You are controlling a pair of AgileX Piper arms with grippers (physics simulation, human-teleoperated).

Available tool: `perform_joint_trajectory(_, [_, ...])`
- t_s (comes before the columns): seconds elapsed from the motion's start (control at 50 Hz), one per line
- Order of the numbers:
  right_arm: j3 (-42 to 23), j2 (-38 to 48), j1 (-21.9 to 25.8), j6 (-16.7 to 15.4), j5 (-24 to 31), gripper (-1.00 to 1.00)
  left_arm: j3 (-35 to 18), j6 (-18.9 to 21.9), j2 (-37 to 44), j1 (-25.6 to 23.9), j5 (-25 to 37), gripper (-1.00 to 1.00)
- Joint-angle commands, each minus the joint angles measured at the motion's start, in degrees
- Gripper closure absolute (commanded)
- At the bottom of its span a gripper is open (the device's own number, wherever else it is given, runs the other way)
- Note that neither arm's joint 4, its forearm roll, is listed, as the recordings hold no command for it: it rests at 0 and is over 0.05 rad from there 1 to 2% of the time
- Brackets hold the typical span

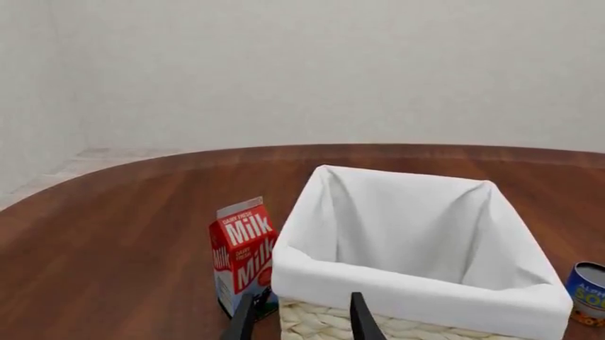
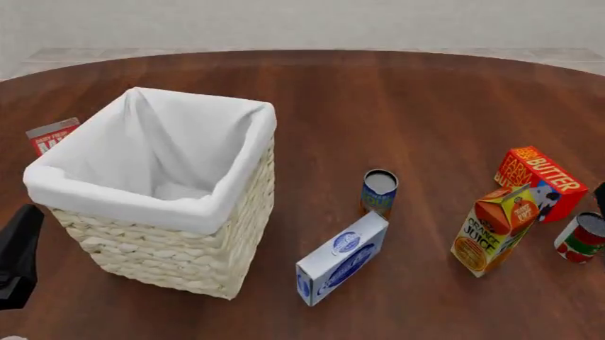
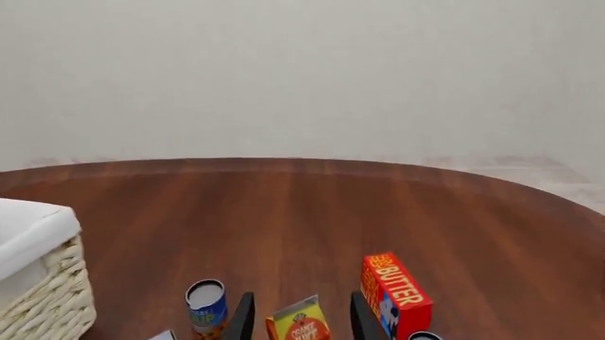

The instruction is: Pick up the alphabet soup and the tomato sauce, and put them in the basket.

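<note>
The alphabet soup [image 2: 379, 191], a small blue can with a grey top, stands upright right of the basket [image 2: 180, 241]; it also shows in the wrist views [image 1: 588, 292] [image 3: 206, 304]. The tomato sauce [image 2: 580, 238], a white can with red and green marks, stands at the far right, and only its rim [image 3: 423, 336] shows in the right wrist view. The big cream wicker basket has a white lining and nothing visible inside. My left gripper [image 1: 302, 322] is open, close to the basket's near wall [image 1: 416, 283]. My right gripper [image 3: 299, 317] is open, well back from the cartons and holding nothing.
A milk carton [image 2: 52, 134] stands behind the basket's left side [image 1: 243, 251]. A blue-and-white box [image 2: 342, 258] lies in front of the soup. An orange juice carton [image 2: 494, 229] and a red butter box [image 2: 539, 183] stand beside the tomato sauce. The left arm [image 2: 19, 255] shows at the left edge.
</note>
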Motion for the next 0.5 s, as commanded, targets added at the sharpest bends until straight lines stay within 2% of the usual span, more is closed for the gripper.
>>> perform_joint_trajectory(0.02, [-6.0, -0.1, 0.4, 0.0, 5.3, -1.0, 0.0, -0.1, 0.0, 0.0, -0.1, -1.0])
perform_joint_trajectory(0.1, [-7.7, 1.0, -0.4, 1.0, 6.8, -1.0, 0.0, -0.1, 0.0, 0.1, -0.1, -1.0])
perform_joint_trajectory(0.12, [-8.3, 1.6, -0.5, -0.3, 7.0, -1.0, 0.0, -0.1, 0.0, 0.1, -0.1, -1.0])
perform_joint_trajectory(0.18, [-10.5, 2.6, -0.3, 0.7, 8.2, -1.0, 0.0, -0.1, 0.0, 0.1, -0.1, -1.0])
perform_joint_trajectory(0.28, [-14.1, 5.1, -0.4, -0.6, 10.2, -1.0, 0.0, 0.2, 0.0, 0.0, -0.1, -1.0])
perform_joint_trajectory(0.3, [-15.2, 6.6, -0.3, -2.5, 10.8, -1.0, 0.0, 0.3, 0.0, -0.1, 0.0, -1.0])
perform_joint_trajectory(0.34, [-16.6, 7.0, 0.3, -4.0, 11.9, -1.0, 0.0, 0.3, 0.0, -0.1, 0.0, -1.0])
perform_joint_trajectory(0.42, [-19.6, 9.6, -0.8, -3.3, 13.7, -1.0, 0.0, 0.3, 0.0, -0.1, 0.1, -1.0])
perform_joint_trajectory(0.48, [-21.1, 10.6, -1.4, -3.7, 14.5, -1.0, 0.0, 0.3, 0.0, -0.1, 0.1, -1.0])
perform_joint_trajectory(0.5, [-22.5, 12.1, -3.1, -5.0, 15.4, -1.0, 0.0, 0.4, 0.0, -0.1, 0.1, -1.0])
